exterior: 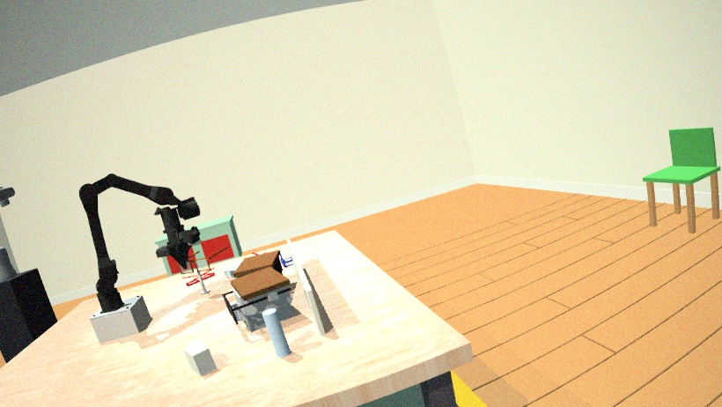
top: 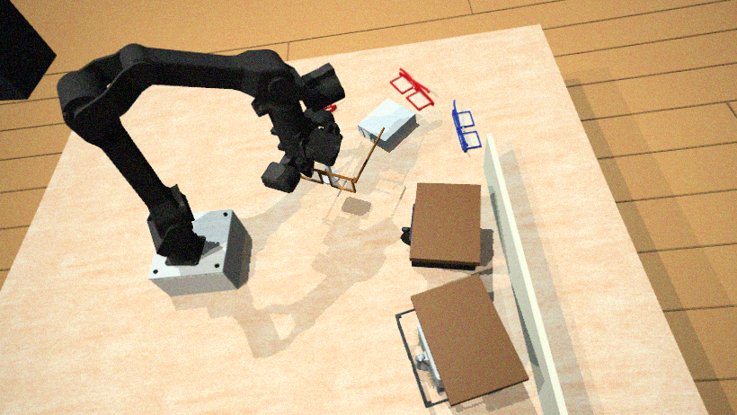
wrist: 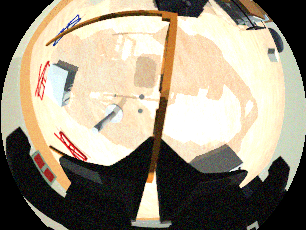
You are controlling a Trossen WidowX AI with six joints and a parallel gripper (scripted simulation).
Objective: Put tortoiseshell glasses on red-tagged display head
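My gripper point(top: 307, 171) point(exterior: 185, 267) point(wrist: 154, 141) is shut on the front frame of the tortoiseshell glasses point(top: 368, 154) point(wrist: 170, 60) and holds them in the air. One temple sticks out, unfolded; the other is mostly hidden by the gripper in the top view. Two display heads with flat brown tops stand apart from the glasses. One head point(top: 446, 224) point(exterior: 257, 262) is dark, with a small dark part sticking out in front. The other head point(top: 466, 339) point(exterior: 260, 284) is grey, turned at an angle, with a dark wire guard rail around its front. I cannot make out the red tag.
A slim grey post point(exterior: 202, 284) point(wrist: 106, 119) stands below the glasses. A pale box point(top: 386, 119), red glasses point(top: 412, 90) and blue glasses point(top: 466, 128) lie beyond. An upright panel point(top: 520, 278) stands behind the heads. A blue cylinder point(exterior: 276, 333) and grey block point(exterior: 201, 358) stand nearer the exterior camera.
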